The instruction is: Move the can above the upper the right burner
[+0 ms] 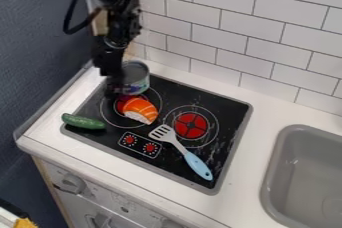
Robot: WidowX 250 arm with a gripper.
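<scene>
The black gripper (115, 83) hangs at the upper left of the stove, its lower end against the left side of a silver can (135, 78). The can stands at the back left of the black cooktop, behind the left burner (109, 108), and its open-looking grey top faces up. Part of the can's left side is hidden by the gripper. The right burner (191, 125) has a red centre and lies to the right of the can, nearer the front.
An orange and white sushi toy (140, 110) rests on the left burner. A cucumber (83, 121) lies at the cooktop's left edge. A spatula (182, 150) with a blue handle lies beside the right burner. A grey sink (302, 172) is at the right, and a tiled wall (220, 27) behind.
</scene>
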